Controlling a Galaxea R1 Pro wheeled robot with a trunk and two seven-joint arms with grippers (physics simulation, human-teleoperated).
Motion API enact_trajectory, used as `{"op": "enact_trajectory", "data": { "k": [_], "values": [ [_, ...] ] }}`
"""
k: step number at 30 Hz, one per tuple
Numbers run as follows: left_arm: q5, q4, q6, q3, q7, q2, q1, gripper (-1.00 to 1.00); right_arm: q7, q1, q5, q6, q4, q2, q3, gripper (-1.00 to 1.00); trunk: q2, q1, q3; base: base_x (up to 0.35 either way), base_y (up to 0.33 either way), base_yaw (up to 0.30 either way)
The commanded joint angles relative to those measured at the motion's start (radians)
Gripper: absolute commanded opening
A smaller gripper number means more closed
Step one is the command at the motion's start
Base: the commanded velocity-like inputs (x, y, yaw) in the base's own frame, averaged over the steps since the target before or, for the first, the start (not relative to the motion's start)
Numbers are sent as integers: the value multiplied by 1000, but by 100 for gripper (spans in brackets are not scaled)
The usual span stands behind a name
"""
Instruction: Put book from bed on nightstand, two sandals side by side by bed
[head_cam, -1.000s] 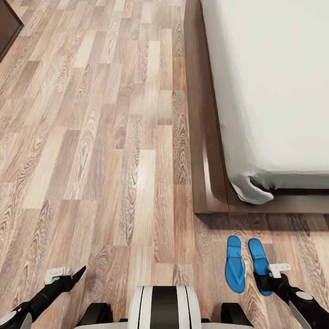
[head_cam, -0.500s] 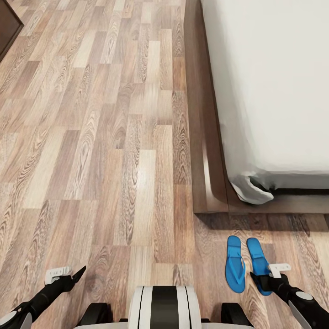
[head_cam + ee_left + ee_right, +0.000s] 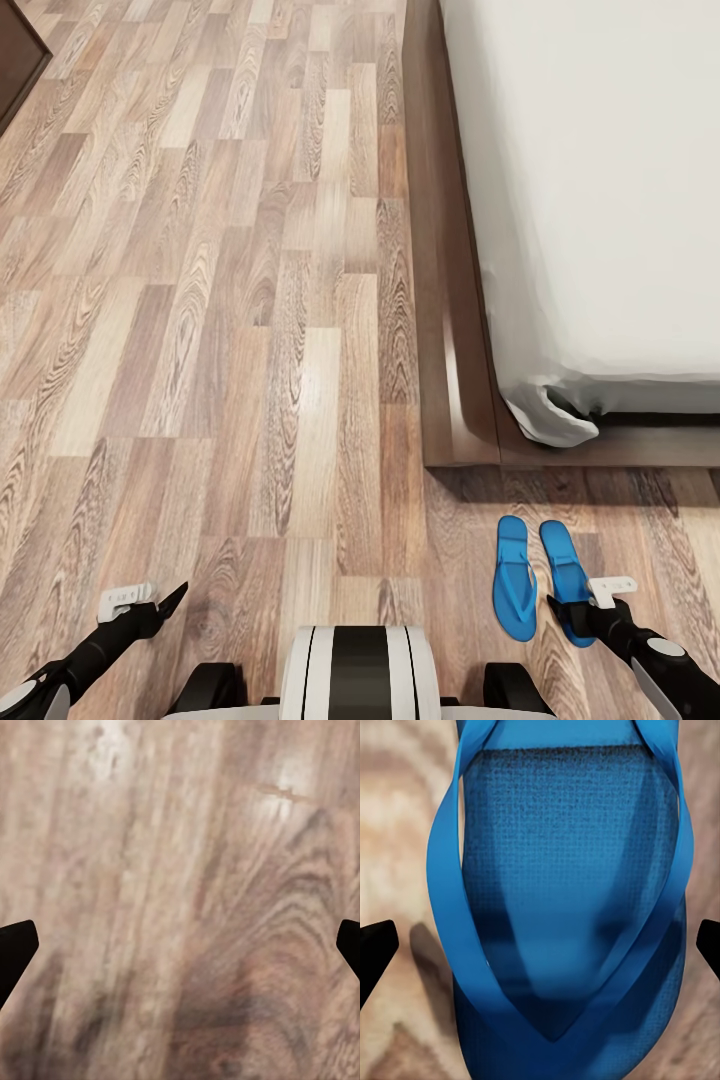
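The right end effector (image 3: 578, 604) hovers with its jaws spread wide and empty directly over the right-hand sandal (image 3: 565, 580). In the right wrist view its two dark fingertips (image 3: 376, 949) stand on either side of that sandal's strap end (image 3: 562, 945), clear of it. The sandal's long axis runs toward the foot of the bed (image 3: 600, 200), and the fingers straddle its width. The left sandal (image 3: 514, 577) lies just beside its mate, parallel, both on the floor (image 3: 250, 350) close to the bed's dark base corner. The right arm is much the nearer. The left end effector (image 3: 150, 600) hangs open over bare planks, well apart from the bed. Count: two sandals, one bed. The pair looks already side by side.
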State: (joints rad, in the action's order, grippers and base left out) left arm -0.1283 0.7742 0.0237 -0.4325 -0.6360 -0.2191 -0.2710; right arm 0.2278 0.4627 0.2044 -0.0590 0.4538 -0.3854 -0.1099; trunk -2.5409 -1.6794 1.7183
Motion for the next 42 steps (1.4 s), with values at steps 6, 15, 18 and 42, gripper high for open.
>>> {"op": "enact_trajectory", "data": {
  "k": [6,15,18,42],
  "values": [
    [-4,-1,1,-2,-5,0,0,100,1,1,10,-4,-1,-1,-7,100,0,0,0,0,0,0],
    [-4,-1,1,-2,-5,0,0,100,1,1,10,-4,-2,-1,-7,100,0,0,0,0,0,0],
    [-4,-1,1,-2,-5,0,0,100,1,1,10,-4,-2,-1,-7,100,0,0,0,0,0,0],
    [-4,-1,0,-2,-4,0,0,100,1,1,10,-4,-2,-1,-7,100,2,4,-34,0,0,0]
  ]
}}
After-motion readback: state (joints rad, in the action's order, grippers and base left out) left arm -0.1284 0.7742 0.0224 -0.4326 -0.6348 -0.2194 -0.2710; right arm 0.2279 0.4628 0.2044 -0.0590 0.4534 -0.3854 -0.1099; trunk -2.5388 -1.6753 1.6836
